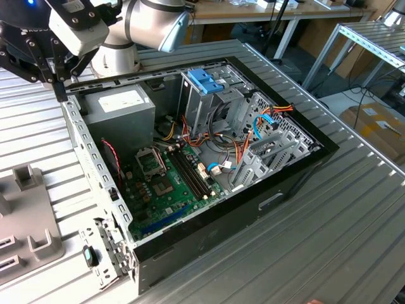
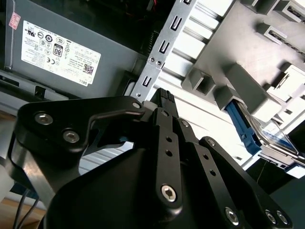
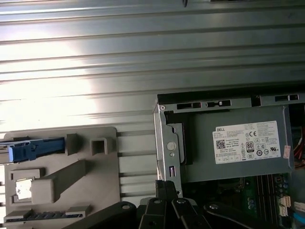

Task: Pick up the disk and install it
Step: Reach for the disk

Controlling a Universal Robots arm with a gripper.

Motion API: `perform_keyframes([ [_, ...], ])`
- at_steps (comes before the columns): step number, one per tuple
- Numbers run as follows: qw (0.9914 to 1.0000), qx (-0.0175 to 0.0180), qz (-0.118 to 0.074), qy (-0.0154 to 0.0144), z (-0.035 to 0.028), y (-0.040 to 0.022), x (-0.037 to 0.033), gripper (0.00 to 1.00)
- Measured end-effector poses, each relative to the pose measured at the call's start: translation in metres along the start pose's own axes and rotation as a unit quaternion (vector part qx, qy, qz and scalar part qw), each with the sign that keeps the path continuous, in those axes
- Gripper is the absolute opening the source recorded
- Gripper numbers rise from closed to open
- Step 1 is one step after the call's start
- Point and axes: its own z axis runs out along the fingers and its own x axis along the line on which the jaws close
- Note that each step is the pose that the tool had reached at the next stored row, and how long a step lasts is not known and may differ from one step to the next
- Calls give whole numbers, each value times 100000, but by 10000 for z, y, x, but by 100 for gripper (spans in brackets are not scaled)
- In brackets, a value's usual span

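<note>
Hovering at the corner of the open computer case (image 1: 253, 215), the gripper (image 1: 59, 92) has its fingers closed against each other. In both wrist views the tip sits over the case's metal side wall, just beside the power supply (image 3: 238, 148). The disk (image 3: 35, 149), blue rail showing, lies in the grey fixture tray (image 3: 71, 191) on the ribbed table (image 3: 143, 57), well apart from the gripper
</note>
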Motion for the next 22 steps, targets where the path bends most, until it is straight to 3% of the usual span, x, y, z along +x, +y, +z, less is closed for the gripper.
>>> perform_keyframes([
  [2,100000,-3,2,-3,-1,-3,43,11],
  [9,100000,-3,12,-3,-1,-4,63,11],
  [13,100000,-4,2,-6,-3,-10,192,11],
  [22,100000,-1,4,0,-4,-11,216,11],
])
